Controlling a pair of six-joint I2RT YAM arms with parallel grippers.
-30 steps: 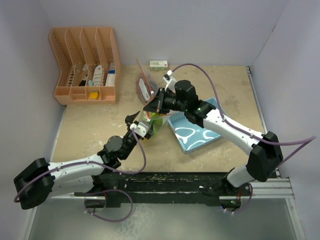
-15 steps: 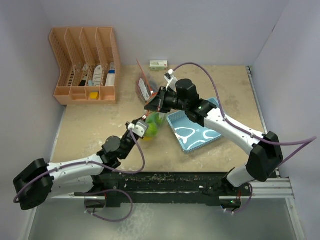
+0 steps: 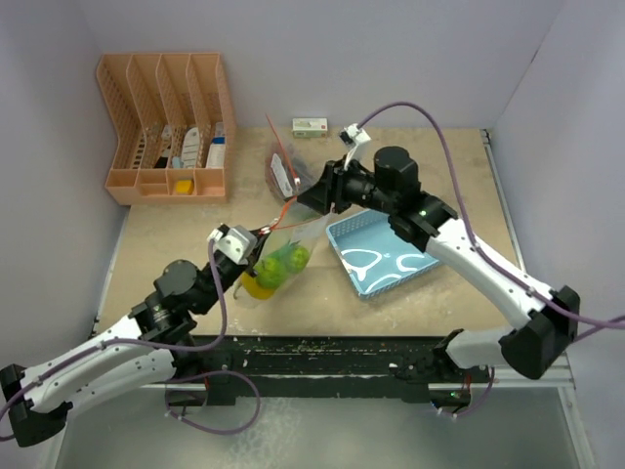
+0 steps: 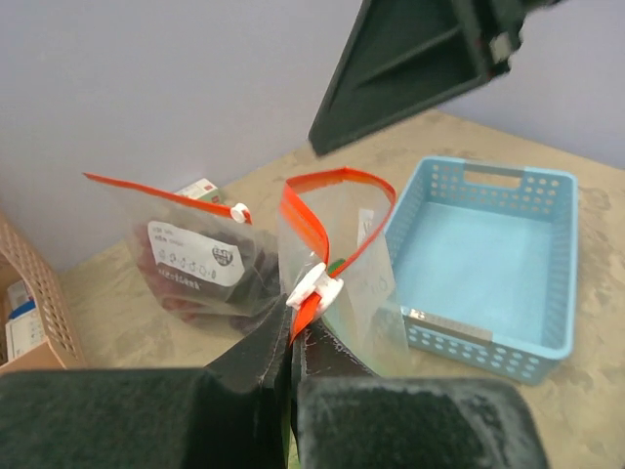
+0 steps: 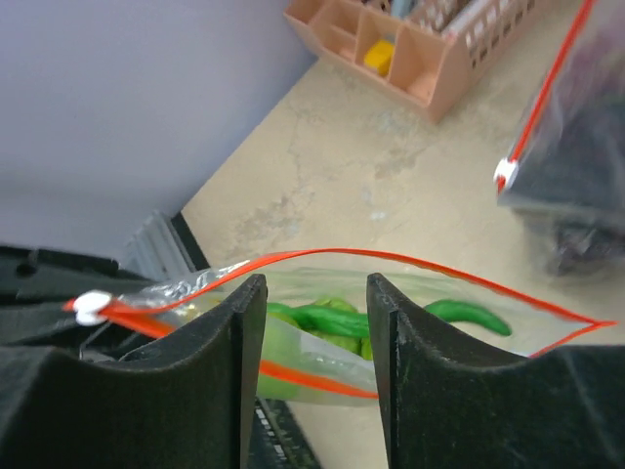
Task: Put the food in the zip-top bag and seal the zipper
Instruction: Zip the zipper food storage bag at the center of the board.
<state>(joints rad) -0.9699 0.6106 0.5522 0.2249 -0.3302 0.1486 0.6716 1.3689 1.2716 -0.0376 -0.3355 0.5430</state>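
The clear zip-top bag [image 3: 281, 256] rests on the table with its mouth gaping, and round green fruits [image 3: 283, 262] and a yellow banana [image 3: 256, 285] lie inside it. In the right wrist view a long green pepper [image 5: 459, 315] also shows through the bag [image 5: 322, 322]. My left gripper [image 3: 256, 237] [image 4: 293, 337] is shut on the orange-red zipper [image 4: 305, 220], just below its white slider [image 4: 314, 286]. Above the far end of the mouth, my right gripper [image 3: 311, 198] [image 5: 315, 293] stands open, with the zipper [image 5: 391, 258] bowed out around its fingers [image 5: 244, 342].
A second clear bag [image 3: 283, 168] [image 4: 195, 264] with dark contents and its own orange-red strip stands behind. The light-blue basket [image 3: 379, 256] [image 4: 547, 195] sits to the right. An orange organiser [image 3: 166, 122] is at the back left, a small box [image 3: 310, 126] by the wall.
My left gripper closed on the zipper and drew the bag towards the near left. The right gripper opened, let go of the bag's edge and shifted back to the right.
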